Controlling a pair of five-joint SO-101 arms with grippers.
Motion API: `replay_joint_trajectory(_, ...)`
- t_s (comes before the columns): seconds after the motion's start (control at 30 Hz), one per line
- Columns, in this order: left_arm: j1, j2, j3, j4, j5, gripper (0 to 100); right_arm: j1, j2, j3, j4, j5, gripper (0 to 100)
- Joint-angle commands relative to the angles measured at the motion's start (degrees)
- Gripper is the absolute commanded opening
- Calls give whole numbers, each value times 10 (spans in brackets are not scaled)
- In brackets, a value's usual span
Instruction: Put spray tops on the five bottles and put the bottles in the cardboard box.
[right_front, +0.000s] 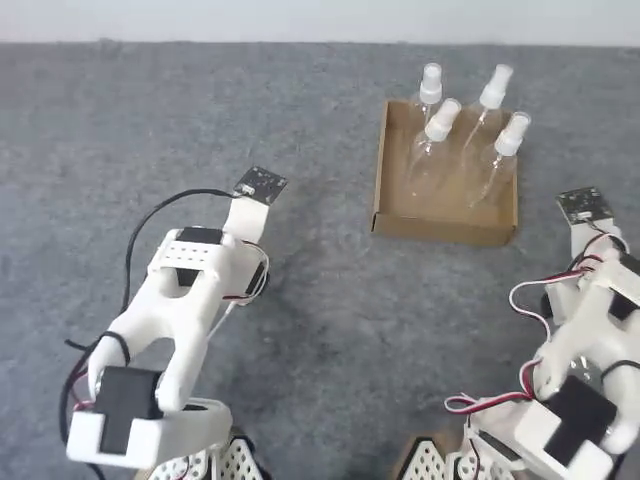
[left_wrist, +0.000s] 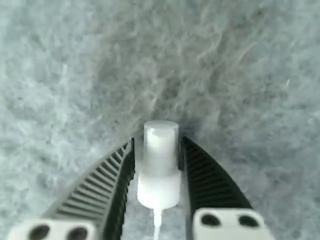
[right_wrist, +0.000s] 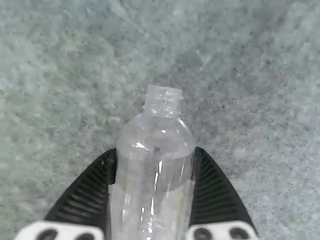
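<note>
A white spray top (left_wrist: 160, 170) with a clear cap and a thin tube stands between the black ribbed fingers of my left gripper (left_wrist: 158, 145), which is closing on it just above the grey carpet. My right gripper (right_wrist: 155, 155) is shut on the body of a clear plastic bottle (right_wrist: 152, 165), whose threaded neck (right_wrist: 163, 101) is bare and points away from the wrist. In the high view the left arm (right_front: 200, 275) is left of centre and the right arm (right_front: 590, 320) is at the right edge. Their bodies hide part of both things there.
A shallow cardboard box (right_front: 440, 228) sits at the back right of the grey carpet (right_front: 330, 330). Several clear bottles with white spray tops (right_front: 432, 150) stand in it, tops pointing up. Open carpet lies between the two arms.
</note>
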Motion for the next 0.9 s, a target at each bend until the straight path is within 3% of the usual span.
replay_joint_trajectory(0.0, 3, -30, -2, -10, -4, 87, -6, -6, -11, 8, -8, 6)
replay_joint_trajectory(0.27, -2, -53, -21, 13, 4, 24, -7, -11, -15, 48, -7, 13)
replay_joint_trajectory(0.53, 47, -241, -62, 120, 78, 19, -9, -11, -27, 57, -11, 212)
replay_joint_trajectory(0.7, 119, -331, -61, 150, 127, 19, -47, -11, -30, 60, -12, 216)
replay_joint_trajectory(0.87, 120, -342, -55, 138, 130, 19, -65, -5, -105, 124, -67, 217)
